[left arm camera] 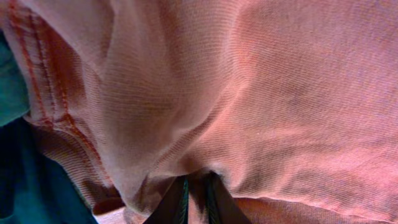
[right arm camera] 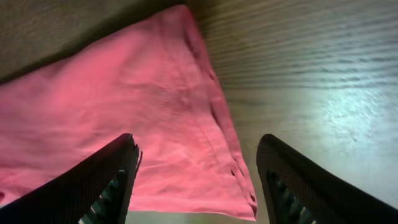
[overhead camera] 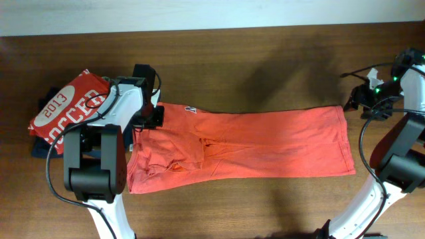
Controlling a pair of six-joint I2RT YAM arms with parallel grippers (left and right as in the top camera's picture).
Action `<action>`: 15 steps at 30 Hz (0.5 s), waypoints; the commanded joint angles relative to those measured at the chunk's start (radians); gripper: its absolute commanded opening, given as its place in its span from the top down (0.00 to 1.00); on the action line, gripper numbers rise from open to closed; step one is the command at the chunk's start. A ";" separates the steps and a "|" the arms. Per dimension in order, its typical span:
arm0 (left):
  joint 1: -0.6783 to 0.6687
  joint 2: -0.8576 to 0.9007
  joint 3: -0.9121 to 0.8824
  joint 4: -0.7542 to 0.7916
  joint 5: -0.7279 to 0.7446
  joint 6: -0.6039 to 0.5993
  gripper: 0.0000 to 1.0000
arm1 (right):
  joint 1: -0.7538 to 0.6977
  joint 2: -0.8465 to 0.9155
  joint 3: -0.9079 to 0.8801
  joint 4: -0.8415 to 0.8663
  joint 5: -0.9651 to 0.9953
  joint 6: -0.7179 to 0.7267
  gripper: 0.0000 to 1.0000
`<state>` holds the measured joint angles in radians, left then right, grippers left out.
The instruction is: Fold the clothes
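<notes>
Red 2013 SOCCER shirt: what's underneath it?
A dark navy garment pokes out past the lower-left edge of the red shirt, on the table. How far it runs underneath, and anything else in the stack, is hidden by the shirt and the left arm.

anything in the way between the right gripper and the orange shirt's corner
Nothing visible stands in the way. The right gripper hangs open over the corner of the orange-red T-shirt, straddling its hem, with only bare table beside it.
</notes>
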<state>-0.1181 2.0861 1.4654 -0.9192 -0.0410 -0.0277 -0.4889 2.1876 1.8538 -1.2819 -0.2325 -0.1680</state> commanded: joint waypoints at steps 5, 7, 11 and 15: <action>0.003 0.002 -0.005 0.002 0.045 -0.010 0.87 | 0.033 0.027 -0.033 0.043 0.032 -0.027 0.36; 0.003 0.002 -0.005 0.002 0.045 -0.010 0.87 | 0.033 0.027 -0.058 0.067 0.034 -0.025 0.36; 0.003 0.002 -0.005 0.002 0.045 -0.010 0.87 | 0.042 0.027 -0.128 0.129 0.033 -0.026 0.36; 0.003 0.002 -0.005 -0.005 0.045 -0.010 0.87 | 0.051 0.027 -0.185 0.194 0.035 -0.013 0.40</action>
<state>-0.1181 2.0861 1.4654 -0.9199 -0.0185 -0.0277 -0.4522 2.1967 1.7046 -1.1130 -0.2077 -0.1932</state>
